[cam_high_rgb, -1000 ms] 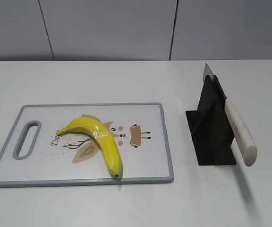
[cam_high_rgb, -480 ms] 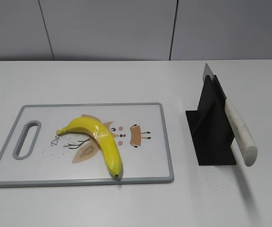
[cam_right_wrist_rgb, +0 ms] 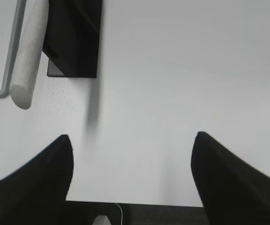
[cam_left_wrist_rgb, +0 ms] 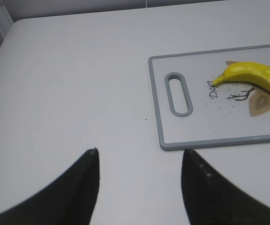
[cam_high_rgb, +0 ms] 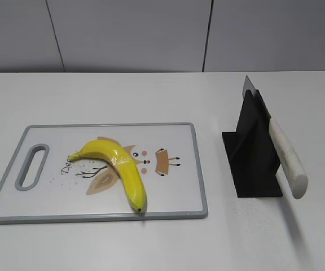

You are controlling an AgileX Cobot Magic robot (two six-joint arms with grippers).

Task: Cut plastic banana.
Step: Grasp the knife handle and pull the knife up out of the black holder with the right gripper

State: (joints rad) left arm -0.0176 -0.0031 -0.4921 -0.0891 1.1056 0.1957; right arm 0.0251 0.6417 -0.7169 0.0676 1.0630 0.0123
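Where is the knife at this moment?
In the exterior view the knife is on the right, resting tilted in the black stand, handle toward the camera, to the right of the cutting board with the banana.

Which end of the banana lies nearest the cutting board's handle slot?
The pointed stem end of the banana, near the slot; the dark-tipped end lies at the board's front edge.

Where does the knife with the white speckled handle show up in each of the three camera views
Exterior view: the knife is right of centre, slotted in the black stand, handle pointing toward the camera.
Left wrist view: not in it.
Right wrist view: only the handle shows, at the upper left beside the stand.
Shared landmark: the cutting board's grey rim.
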